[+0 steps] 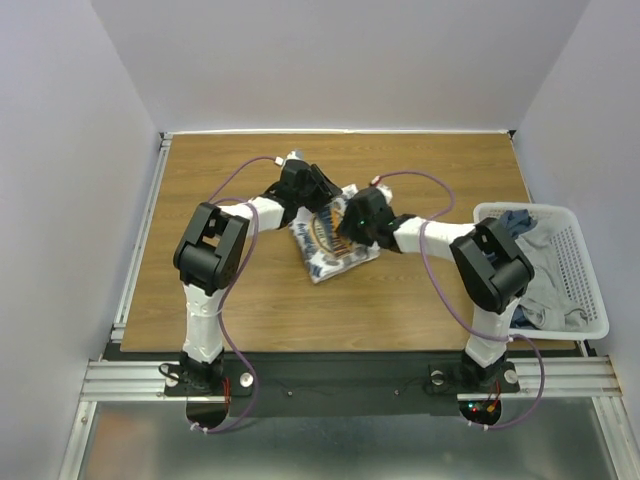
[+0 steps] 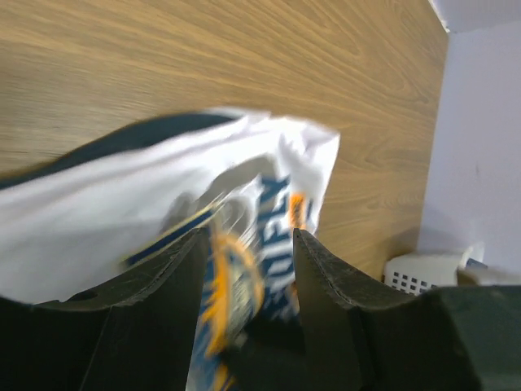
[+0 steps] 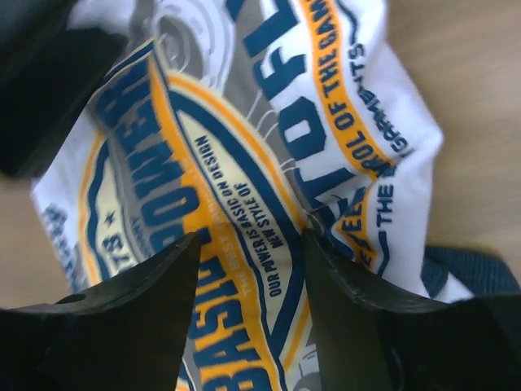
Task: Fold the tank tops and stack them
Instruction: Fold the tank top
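White printed tank top [image 1: 335,245] crumpled at middle of surface [image 1: 380,320], between my arms. My right tool [image 3: 251,240]: jaws apart, over print. My left tool [image 2: 244,244] straddles bunched cloth; not clamped. I judge it light, limp, slumping; pinch edge corners, not middle.

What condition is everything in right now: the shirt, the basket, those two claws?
white top: bunched up on the table, print up.
basket: upright at the table's right edge, holding loose grey and blue clothes.
left gripper: part open around a bunch of the white top.
right gripper: open, straddling the print.
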{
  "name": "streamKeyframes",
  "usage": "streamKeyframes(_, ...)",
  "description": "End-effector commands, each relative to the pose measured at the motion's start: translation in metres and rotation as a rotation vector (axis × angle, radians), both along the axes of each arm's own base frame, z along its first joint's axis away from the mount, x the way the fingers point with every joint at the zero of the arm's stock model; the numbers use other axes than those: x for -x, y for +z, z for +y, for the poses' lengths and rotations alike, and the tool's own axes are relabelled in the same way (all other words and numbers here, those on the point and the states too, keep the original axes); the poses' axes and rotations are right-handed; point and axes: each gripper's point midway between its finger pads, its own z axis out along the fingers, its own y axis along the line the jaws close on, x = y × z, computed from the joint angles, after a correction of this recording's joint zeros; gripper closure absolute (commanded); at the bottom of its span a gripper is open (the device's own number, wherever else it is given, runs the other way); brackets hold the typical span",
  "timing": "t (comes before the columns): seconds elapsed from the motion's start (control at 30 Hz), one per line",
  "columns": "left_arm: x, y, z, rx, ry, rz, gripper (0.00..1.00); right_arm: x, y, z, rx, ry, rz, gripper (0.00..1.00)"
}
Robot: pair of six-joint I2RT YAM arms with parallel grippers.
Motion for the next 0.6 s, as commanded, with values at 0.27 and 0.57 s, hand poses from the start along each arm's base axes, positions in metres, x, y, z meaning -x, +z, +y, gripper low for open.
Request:
streamKeyframes(0.27,0.018,0.060,0.050,-0.071,-0.006,-0.126,0.43,0.027,0.094,0.064,-0.217,0.117,-0.159,0.28)
streamKeyframes(0.57,0.078,0.069,0.075,0.032,0.068,-0.073,0.43,0.059,0.105,0.005,0.001,0.129,-0.224,0.41)
